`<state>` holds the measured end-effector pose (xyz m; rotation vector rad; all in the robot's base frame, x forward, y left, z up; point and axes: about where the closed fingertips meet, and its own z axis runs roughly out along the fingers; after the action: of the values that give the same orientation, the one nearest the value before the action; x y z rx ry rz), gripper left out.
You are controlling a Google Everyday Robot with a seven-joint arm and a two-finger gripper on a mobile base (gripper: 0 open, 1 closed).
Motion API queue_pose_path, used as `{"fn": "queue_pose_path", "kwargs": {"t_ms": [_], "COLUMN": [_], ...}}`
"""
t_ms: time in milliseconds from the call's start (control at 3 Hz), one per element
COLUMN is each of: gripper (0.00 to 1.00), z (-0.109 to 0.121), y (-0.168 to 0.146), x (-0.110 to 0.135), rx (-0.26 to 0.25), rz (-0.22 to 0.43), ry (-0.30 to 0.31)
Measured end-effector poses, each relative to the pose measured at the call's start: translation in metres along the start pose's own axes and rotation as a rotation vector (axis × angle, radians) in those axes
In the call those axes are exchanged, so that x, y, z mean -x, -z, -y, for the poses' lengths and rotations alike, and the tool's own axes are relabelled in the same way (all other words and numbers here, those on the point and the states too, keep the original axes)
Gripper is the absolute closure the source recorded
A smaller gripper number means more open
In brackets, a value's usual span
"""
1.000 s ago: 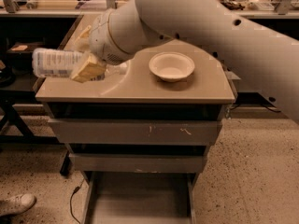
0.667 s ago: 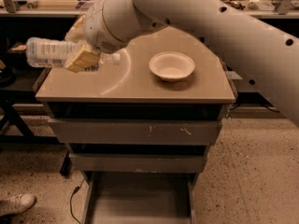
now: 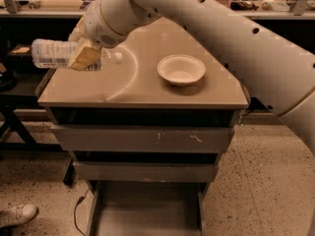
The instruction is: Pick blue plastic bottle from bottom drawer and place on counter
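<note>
The blue plastic bottle (image 3: 53,53) lies sideways in the air, held over the left edge of the beige counter (image 3: 133,85), with its white cap (image 3: 116,57) pointing right over the counter. My gripper (image 3: 84,56) is shut on the bottle's middle; one tan finger pad (image 3: 83,57) covers part of the label. The arm reaches in from the upper right. The bottom drawer (image 3: 147,213) stands pulled open at the foot of the cabinet, and its grey floor shows nothing on it.
A white round bowl (image 3: 181,69) sits on the counter's right half. Two shut drawers with scratched fronts (image 3: 142,139) lie under the counter. A cluttered workbench (image 3: 256,4) runs along the back. A shoe (image 3: 17,214) and a cable are on the floor at the lower left.
The gripper has moved the bottle a little farther back at the counter's left edge, and the arm has swung back. The bowl and drawers have not moved.
</note>
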<state>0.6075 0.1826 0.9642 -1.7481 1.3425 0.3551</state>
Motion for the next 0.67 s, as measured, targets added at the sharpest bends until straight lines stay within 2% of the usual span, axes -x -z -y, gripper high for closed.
{"fn": "queue_pose_path", "kwargs": {"t_ms": [667], "gripper": [1.00], "z": [0.022], "y": [-0.025], "x": [-0.031], "rx": [0.046], "rz": [-0.021], "ry": [-0.051]}}
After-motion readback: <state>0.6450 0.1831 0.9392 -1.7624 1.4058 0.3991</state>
